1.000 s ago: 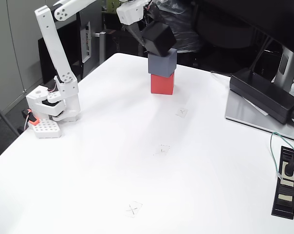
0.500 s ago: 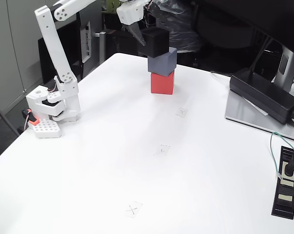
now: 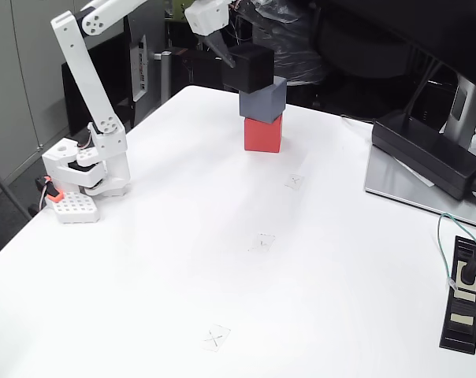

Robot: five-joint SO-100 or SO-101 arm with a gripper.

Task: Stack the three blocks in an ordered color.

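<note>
Three blocks stand as a tower at the far middle of the white table (image 3: pixel 222 260). The red block (image 3: pixel 263 134) is at the bottom and the blue-grey block (image 3: pixel 264 99) is on it. The black block (image 3: pixel 248 67) is on top, shifted left so that it overhangs the blue-grey one. My gripper (image 3: pixel 225 47) hangs at the black block's upper left. Its white body is up at the frame's top edge and its dark fingers are open and drawn slightly back from the block. The far finger is hard to make out against the dark background.
The arm's white base (image 3: pixel 84 169) stands at the table's left edge beside a small white perforated part (image 3: pixel 72 208). A flat black power adapter (image 3: pixel 427 153) lies on a grey sheet at the right. A black power strip (image 3: pixel 464 291) with a green cable is at the right front.
The black block was tilted in my gripper a second ago and now rests level on the blue-grey block. The gripper and upper arm have pulled slightly up and left, away from it.
</note>
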